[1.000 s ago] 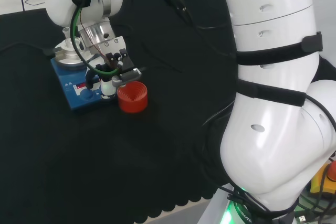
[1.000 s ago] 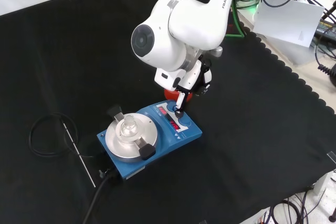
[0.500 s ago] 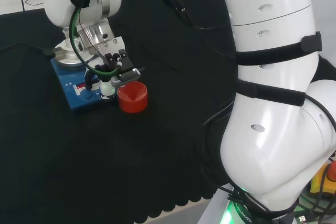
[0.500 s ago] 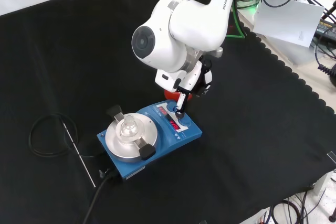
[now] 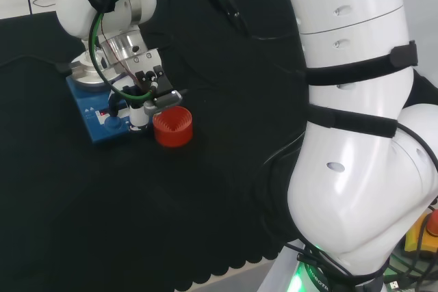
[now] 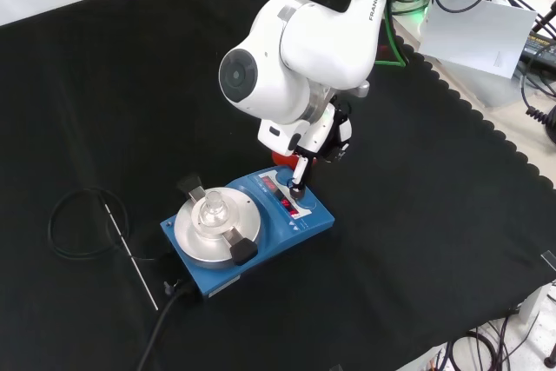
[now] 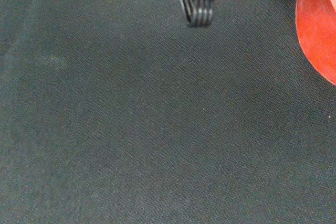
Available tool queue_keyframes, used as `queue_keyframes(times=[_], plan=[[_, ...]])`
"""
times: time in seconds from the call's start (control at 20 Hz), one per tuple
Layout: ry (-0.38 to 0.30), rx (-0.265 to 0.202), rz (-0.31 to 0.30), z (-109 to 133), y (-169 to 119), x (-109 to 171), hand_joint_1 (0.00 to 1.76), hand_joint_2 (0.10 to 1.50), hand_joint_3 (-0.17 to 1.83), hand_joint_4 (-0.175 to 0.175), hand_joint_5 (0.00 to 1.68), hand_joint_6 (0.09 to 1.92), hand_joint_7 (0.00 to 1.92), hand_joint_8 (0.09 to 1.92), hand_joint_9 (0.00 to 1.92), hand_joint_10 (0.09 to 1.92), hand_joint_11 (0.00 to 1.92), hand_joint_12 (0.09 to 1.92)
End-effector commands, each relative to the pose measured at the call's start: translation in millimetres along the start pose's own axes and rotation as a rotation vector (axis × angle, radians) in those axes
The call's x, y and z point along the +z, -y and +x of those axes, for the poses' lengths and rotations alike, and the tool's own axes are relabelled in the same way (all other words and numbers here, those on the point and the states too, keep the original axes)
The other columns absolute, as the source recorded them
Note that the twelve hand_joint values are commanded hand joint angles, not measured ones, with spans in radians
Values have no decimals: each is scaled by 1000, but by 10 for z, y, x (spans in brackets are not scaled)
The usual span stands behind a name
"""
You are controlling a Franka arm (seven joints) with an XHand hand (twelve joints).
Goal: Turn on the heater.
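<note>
The heater [image 6: 271,241] is a blue box with a round silver plate [image 6: 217,234] and a red-lit front panel. A small clear glass piece [image 6: 211,208] stands on the plate. In the head view the heater [image 5: 96,126] lies at the left, under my hand [image 5: 146,85]. My hand [image 6: 327,132] hangs over the panel end. One straight finger [image 6: 298,176] points down, its tip at the blue knob on the panel. A red ribbed ring [image 5: 172,126] stands right beside the heater, partly hidden behind the hand [image 6: 280,157]. The same red ring [image 7: 317,30] is near the wrist.
A coiled black cable [image 6: 80,225] and a thin metal rod [image 6: 130,254] lie left of the heater in the front view. The heater's power cable [image 6: 161,329] runs toward the near edge. The arm's white links [image 5: 356,100] take up the right of the head view.
The arm and hand have shifted slightly; the pointing finger stays on the panel by the knob. The heater and the red ring have not moved.
</note>
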State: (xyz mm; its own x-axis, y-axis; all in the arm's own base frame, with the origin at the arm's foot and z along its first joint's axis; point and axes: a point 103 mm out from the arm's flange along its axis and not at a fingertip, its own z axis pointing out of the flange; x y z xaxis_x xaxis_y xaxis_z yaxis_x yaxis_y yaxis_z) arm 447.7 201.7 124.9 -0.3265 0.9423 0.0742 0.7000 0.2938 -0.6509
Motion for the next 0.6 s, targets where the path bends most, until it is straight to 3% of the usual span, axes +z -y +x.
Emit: queue_keyframes(times=[0.05,0.3,0.6], plan=[[4,-2,3,9,3,10,1405,688,1010,-32,323,377,1635,1595,1692,1735,1431,1345],[0,-1,-5,18,22,11,1404,688,1010,-33,333,383,1634,1594,1692,1734,1433,1344],[-37,-9,-54,-82,184,-186,1405,688,1009,-34,342,392,1633,1592,1692,1732,1434,1343]])
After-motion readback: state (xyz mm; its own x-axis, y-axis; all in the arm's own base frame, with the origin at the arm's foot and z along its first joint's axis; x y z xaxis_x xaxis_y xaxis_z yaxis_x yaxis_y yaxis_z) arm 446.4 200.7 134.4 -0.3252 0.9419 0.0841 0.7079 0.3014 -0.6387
